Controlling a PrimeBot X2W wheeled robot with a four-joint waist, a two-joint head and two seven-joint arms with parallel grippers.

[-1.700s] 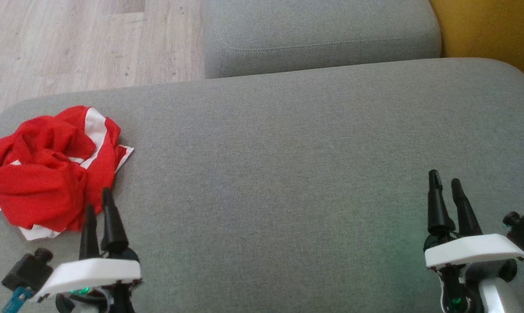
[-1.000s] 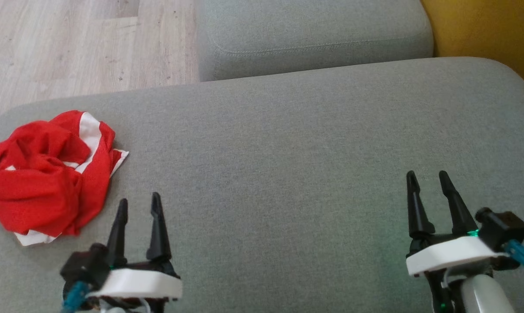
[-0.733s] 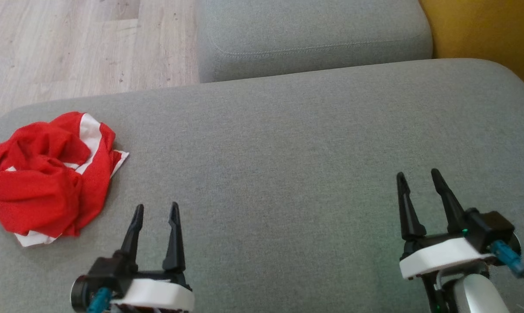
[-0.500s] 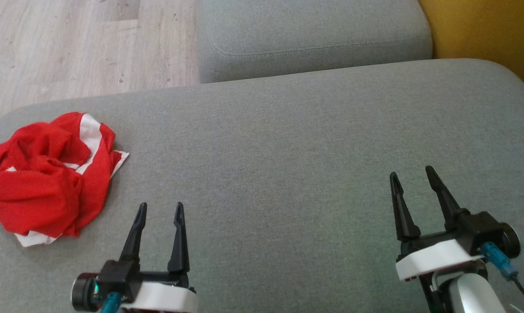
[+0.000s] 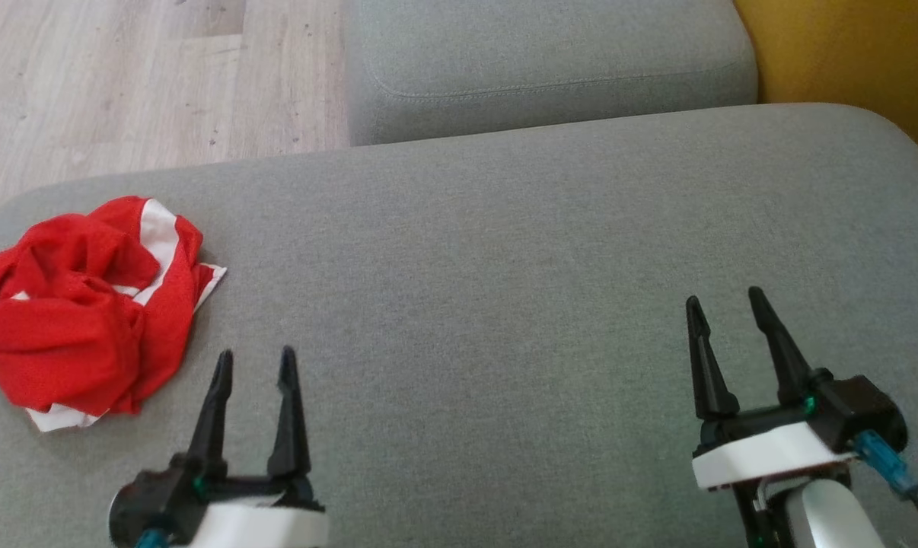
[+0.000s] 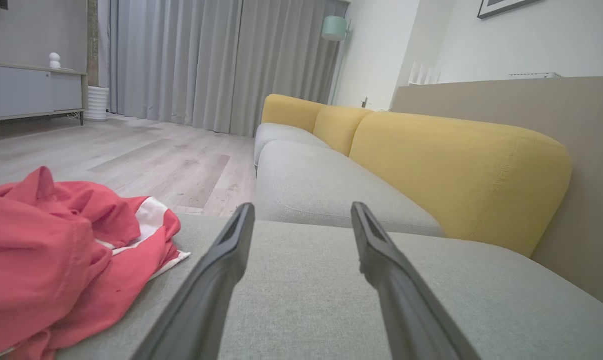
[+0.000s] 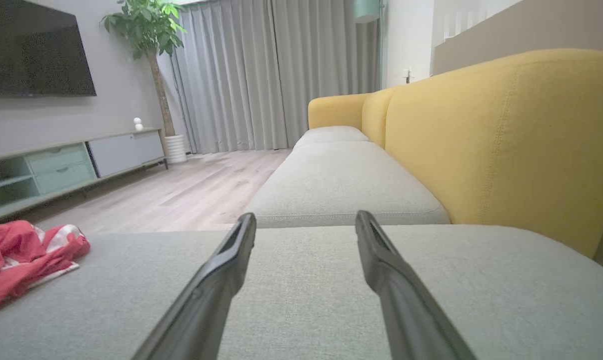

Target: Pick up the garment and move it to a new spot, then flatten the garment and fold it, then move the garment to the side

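Observation:
A crumpled red garment (image 5: 78, 312) with white stripes lies in a heap at the left end of the grey sofa seat (image 5: 489, 251). It also shows at the left of the left wrist view as the garment (image 6: 56, 250) and far left in the right wrist view as the garment (image 7: 21, 255). My left gripper (image 5: 253, 361) hovers open just right of the heap, with nothing between its fingers. My right gripper (image 5: 724, 308) stands open and empty far to the right over bare cushion.
A second grey seat cushion (image 5: 550, 61) lies beyond the first. Yellow backrests (image 6: 456, 170) run along the right. Wooden floor (image 5: 124, 76) lies past the sofa's left edge. A low TV cabinet (image 7: 71, 165) and grey curtains (image 6: 206, 60) stand across the room.
Both grippers turned from edge-on to fingers spread side by side. The left gripper swung right, away from the garment, then drifted back left a little. The garment stays put.

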